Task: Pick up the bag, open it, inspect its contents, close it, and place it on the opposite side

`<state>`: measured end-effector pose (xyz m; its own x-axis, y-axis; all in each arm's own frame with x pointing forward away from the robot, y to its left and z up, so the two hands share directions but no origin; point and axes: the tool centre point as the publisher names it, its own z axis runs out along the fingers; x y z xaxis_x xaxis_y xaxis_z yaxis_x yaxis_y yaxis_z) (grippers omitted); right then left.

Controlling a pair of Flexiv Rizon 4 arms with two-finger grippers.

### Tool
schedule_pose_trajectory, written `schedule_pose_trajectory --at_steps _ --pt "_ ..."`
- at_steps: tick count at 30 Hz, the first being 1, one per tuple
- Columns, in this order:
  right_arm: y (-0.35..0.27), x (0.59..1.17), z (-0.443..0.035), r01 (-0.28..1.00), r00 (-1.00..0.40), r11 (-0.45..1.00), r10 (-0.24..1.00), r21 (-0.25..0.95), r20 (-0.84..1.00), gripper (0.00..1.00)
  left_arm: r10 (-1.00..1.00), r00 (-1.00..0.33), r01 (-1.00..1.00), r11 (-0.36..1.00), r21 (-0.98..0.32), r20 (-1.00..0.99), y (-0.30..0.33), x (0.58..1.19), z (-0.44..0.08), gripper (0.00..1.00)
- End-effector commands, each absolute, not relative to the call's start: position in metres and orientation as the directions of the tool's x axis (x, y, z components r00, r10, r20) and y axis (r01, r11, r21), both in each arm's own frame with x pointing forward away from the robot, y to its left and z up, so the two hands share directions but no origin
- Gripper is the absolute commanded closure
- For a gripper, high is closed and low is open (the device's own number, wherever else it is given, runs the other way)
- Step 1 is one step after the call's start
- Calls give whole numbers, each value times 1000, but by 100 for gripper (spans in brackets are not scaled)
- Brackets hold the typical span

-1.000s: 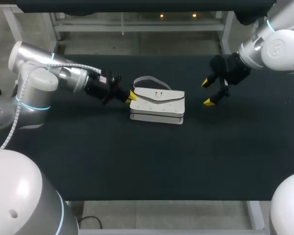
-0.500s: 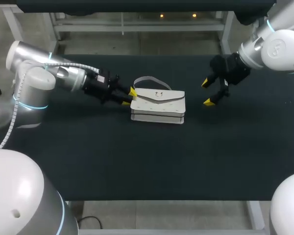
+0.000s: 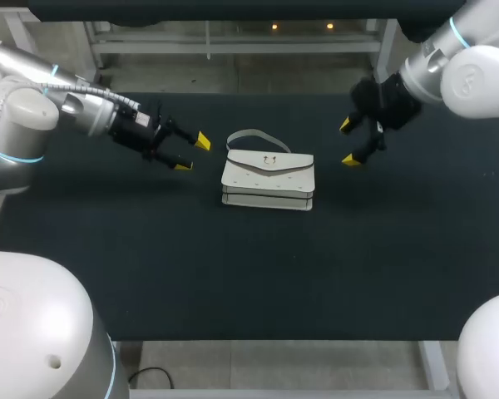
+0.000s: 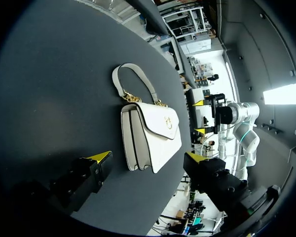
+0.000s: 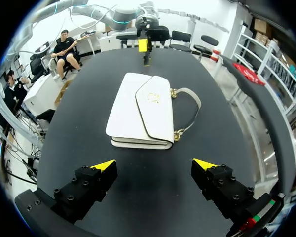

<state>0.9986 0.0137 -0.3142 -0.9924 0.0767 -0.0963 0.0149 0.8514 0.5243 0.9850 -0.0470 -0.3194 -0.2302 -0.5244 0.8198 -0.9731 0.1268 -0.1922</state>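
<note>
While white bag [image 3: 268, 180] lies flat on counter [image 3: 233, 266], flap closed: left gripper [image 3: 191, 153], right gripper [image 3: 348, 142] flank it, both open, empty.

The left arm [image 3: 33, 116] and right arm [image 3: 474, 75] are glossy silver-white shells with thin light-blue rings at the joints. A grey cable [image 3: 91, 93] runs along the left one. The left gripper [image 3: 191, 153] and right gripper [image 3: 348, 142] are black, screw-studded blocks with yellow tips.

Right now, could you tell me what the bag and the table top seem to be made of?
The bag looks like smooth white leather or an imitation, judging by its soft sheen. Its strap links look like gold-toned metal. The table top looks matte and dark, fabric or rubber; I cannot tell which.
</note>
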Motion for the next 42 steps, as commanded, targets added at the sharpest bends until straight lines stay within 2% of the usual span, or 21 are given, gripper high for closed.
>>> schedule_pose_trajectory --at_steps 1,9,15,18,20,23,24,35,39,42 --pt "22 978 -292 2 -975 867 111 498 -191 0 -568 -291 -956 195 -218 770 -31 989 -296 0" --pt "43 964 -279 -35 -956 903 95 429 -278 0 -522 -550 -828 445 -342 652 -7 997 -270 0" --pt "60 958 -279 -53 -951 917 74 395 -300 0 -449 -733 -674 584 -453 512 0 992 -258 0" --pt "66 955 -280 -60 -949 925 64 376 -309 0 -422 -779 -620 629 -469 463 -1 988 -255 0" --pt "69 952 -281 -63 -948 926 60 372 -312 0 -423 -788 -609 645 -462 447 -5 987 -252 0" --pt "74 947 -285 -93 -949 922 32 375 -315 0 -423 -721 -666 641 -381 549 -11 987 -246 0" --pt "75 947 -287 -116 -960 912 -1 394 -281 0 -423 -721 -666 641 -381 549 -11 987 -246 0" --pt "75 947 -287 -116 -960 912 -1 394 -281 0 -423 -721 -666 641 -381 549 -11 987 -246 0" --pt "75 947 -287 -116 -960 912 -1 394 -281 0 -359 -813 -567 664 -488 458 -15 996 -246 0" --pt "87 948 -284 -97 -951 940 9 328 -309 0 -317 -876 -477 679 -558 363 -13 1008 -246 0"
